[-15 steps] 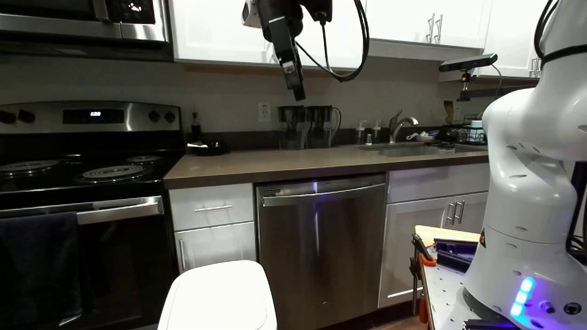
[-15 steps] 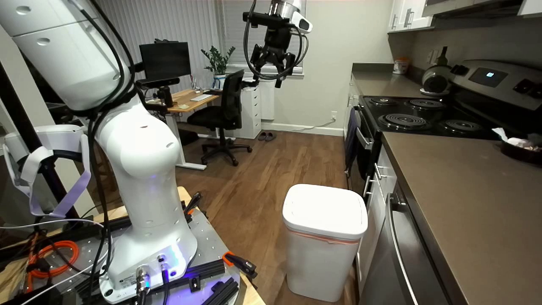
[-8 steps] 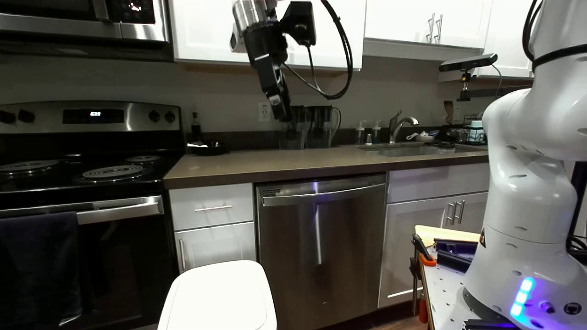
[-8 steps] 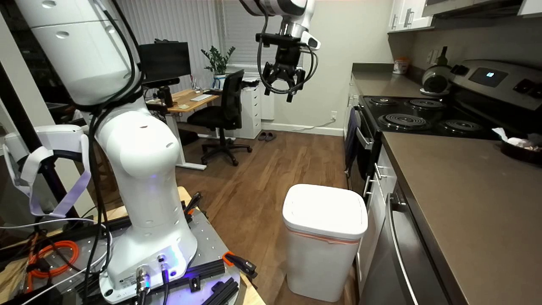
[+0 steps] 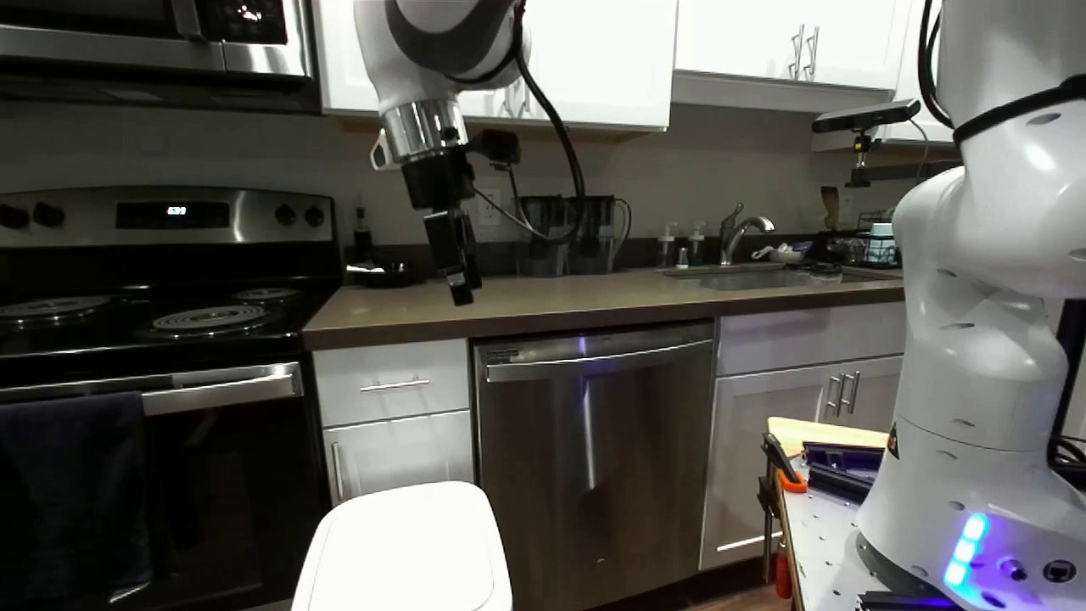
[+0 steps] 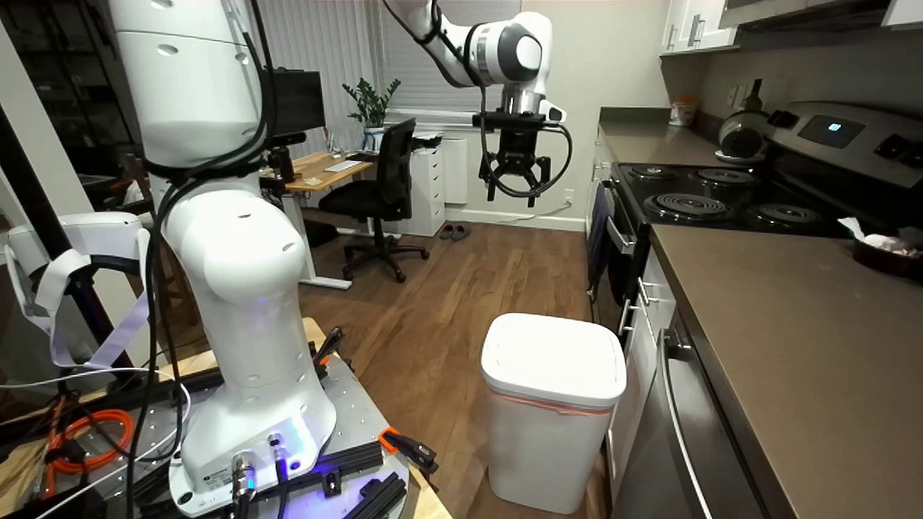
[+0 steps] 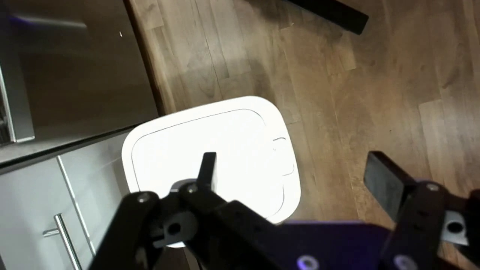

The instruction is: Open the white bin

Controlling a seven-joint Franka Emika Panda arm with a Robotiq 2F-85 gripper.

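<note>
The white bin (image 6: 544, 454) stands on the floor beside the cabinets, its flat rounded lid shut, with a strip of pinkish liner under the rim. In an exterior view only its upper part (image 5: 407, 552) shows. In the wrist view its lid (image 7: 225, 131) is seen from above, with a small tab outline at its right edge. My gripper (image 5: 465, 293) points down, well above the bin and not touching it; it also shows in an exterior view (image 6: 511, 198). In the wrist view the gripper (image 7: 292, 157) is open and empty, one finger over the lid and one over floor.
A steel dishwasher (image 5: 594, 475) and white cabinet drawers (image 5: 390, 373) stand behind the bin. The brown counter (image 6: 779, 324) runs above them, next to the black stove (image 6: 692, 205). The robot's base stands on a metal-topped table (image 6: 360, 411). An office chair (image 6: 382, 194) stands farther back.
My gripper has come down and toward the bin's side, moving left and down in an exterior view, and now points more nearly straight down. The bin has not moved and its lid stays shut.
</note>
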